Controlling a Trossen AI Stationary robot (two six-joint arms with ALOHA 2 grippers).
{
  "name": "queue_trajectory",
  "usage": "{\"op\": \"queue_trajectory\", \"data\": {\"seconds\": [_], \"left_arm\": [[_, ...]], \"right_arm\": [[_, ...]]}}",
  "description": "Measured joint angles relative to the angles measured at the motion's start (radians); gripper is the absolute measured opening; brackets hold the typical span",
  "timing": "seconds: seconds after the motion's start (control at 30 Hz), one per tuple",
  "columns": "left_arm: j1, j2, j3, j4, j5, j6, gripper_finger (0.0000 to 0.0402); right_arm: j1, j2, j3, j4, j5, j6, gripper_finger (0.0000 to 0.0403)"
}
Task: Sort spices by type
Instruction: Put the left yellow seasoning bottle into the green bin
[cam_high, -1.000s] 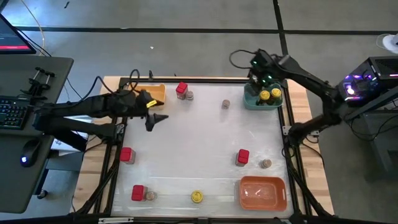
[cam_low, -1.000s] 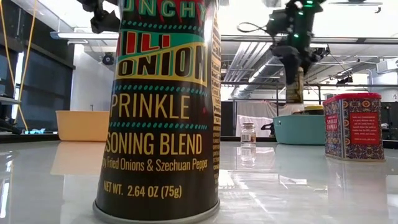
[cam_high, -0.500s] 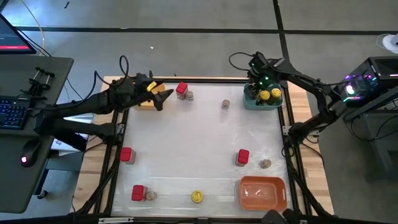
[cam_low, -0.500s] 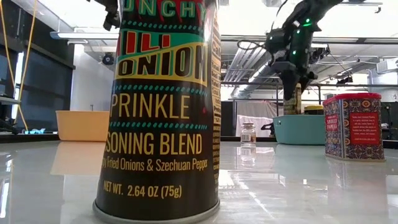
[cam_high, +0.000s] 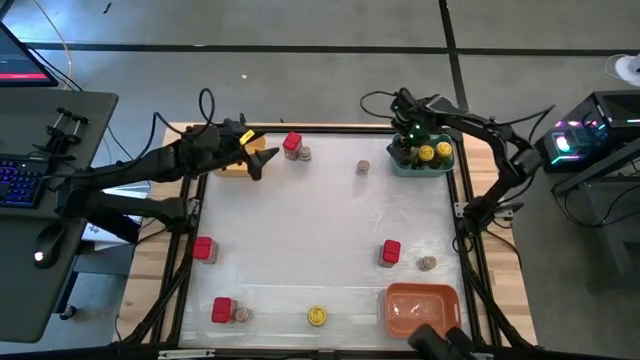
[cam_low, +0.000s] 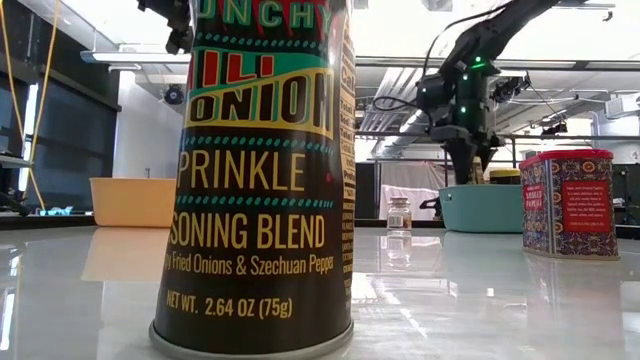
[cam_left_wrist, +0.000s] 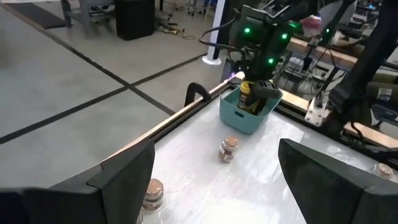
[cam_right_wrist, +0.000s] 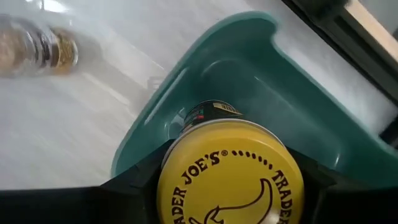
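While the right gripper clamps a yellow-lidded jar between its fingers, upright, long axis vertical, inside the teal tray; two more jars sit beside; left gripper gapes empty.

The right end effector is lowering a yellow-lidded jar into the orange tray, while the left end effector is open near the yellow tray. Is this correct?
Not quite. The right end effector holds the yellow-lidded jar over the teal tray, not the orange tray; the right wrist view shows this. The left end effector is indeed open near the yellow tray.
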Motion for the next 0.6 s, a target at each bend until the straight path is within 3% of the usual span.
{"op": "queue_trajectory", "data": {"seconds": [0.17,0.43,0.6], "left_arm": [[0.000,0.000,0.000,-0.001,0.005,0.008,0.0328],[0.000,0.000,0.000,-0.001,0.022,0.010,0.0328],[0.000,0.000,0.000,-0.001,0.022,-0.001,0.0328]], "right_arm": [[0.000,0.014,0.000,-0.008,0.001,-0.195,0.0241],[0.000,0.014,0.000,-0.021,0.009,-0.531,0.0223],[0.000,0.014,0.000,-0.026,0.011,-0.634,0.0248]]}}
